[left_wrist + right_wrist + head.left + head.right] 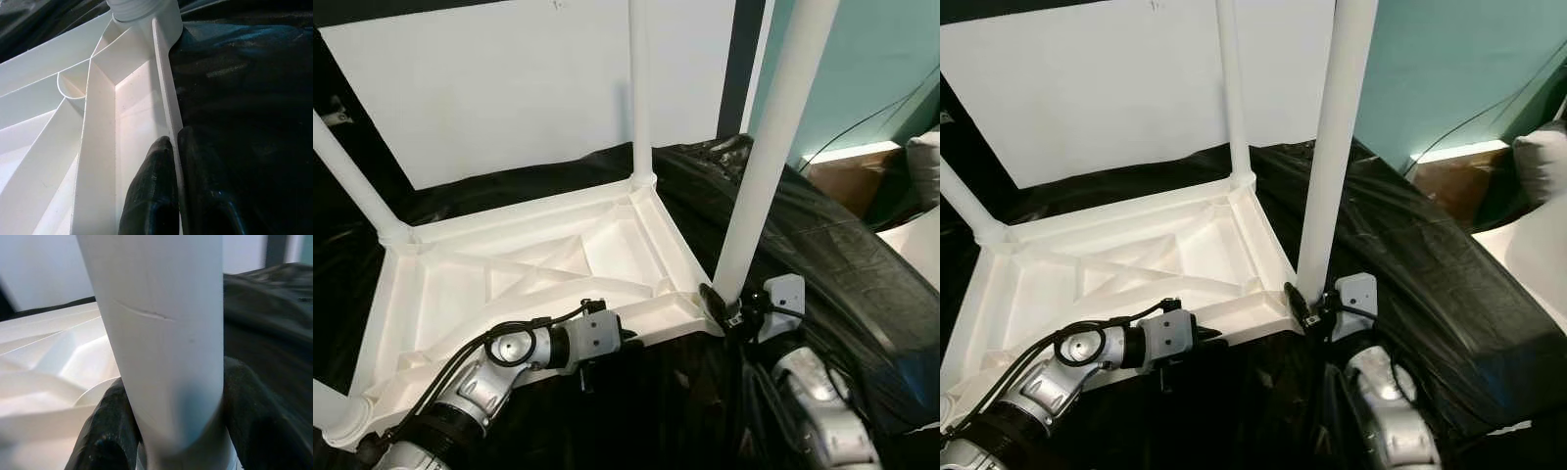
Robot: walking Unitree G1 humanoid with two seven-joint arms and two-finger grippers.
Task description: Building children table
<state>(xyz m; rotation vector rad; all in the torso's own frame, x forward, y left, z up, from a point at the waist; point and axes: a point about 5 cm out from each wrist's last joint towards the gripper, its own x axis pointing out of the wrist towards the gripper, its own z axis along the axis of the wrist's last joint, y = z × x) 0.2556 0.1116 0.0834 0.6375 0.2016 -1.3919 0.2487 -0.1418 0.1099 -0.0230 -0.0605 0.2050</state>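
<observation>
Right pincer (pixel 722 305) around table leg (pixel 769 157)

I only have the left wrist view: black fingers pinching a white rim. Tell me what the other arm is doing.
Observer: The right end effector grips the base of a white table leg at the near right corner.
Operator: Report how that leg stands.
Observer: Upright, tilted slightly, rising from the upside-down tabletop.
Operator: Report the other corners.
Observer: Each of the other three corners carries a leg.
Operator: Say where my left end effector sits.
Observer: The left end effector is on the near edge.
</observation>
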